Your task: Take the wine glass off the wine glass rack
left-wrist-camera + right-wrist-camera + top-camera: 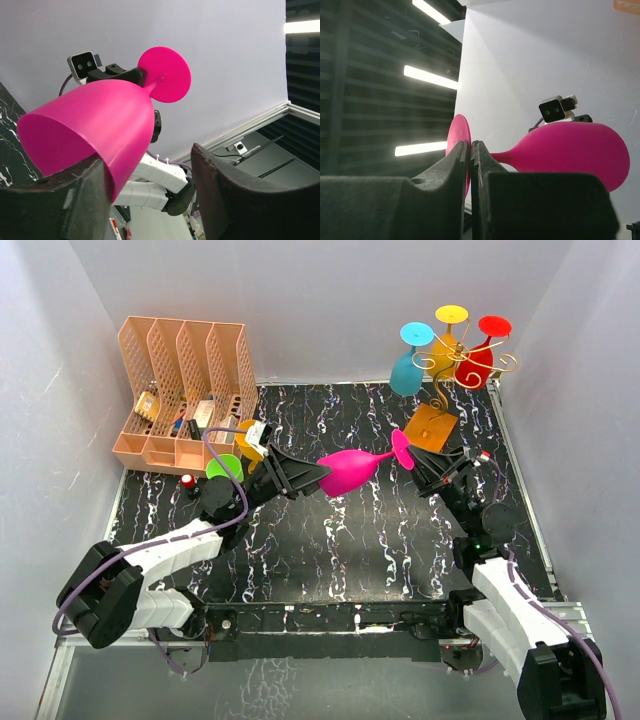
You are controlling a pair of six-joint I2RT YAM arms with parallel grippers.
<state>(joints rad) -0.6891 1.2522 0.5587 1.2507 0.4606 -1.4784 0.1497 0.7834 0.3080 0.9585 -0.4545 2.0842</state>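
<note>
Magenta wine glass (352,468) horizontal, mid-air, my arms reaching inward from either side.
Foot pinched tight by my right fingers (445,170); my left fingers (235,200) spread astride the bowl's rim.

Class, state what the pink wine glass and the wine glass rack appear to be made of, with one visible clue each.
The pink wine glass looks like plastic: opaque, evenly coloured, soft matte sheen. The wine glass rack looks like thin gold-toned metal wire, given its tight curls and glint; its orange-brown base is unclear, perhaps wood.
</note>
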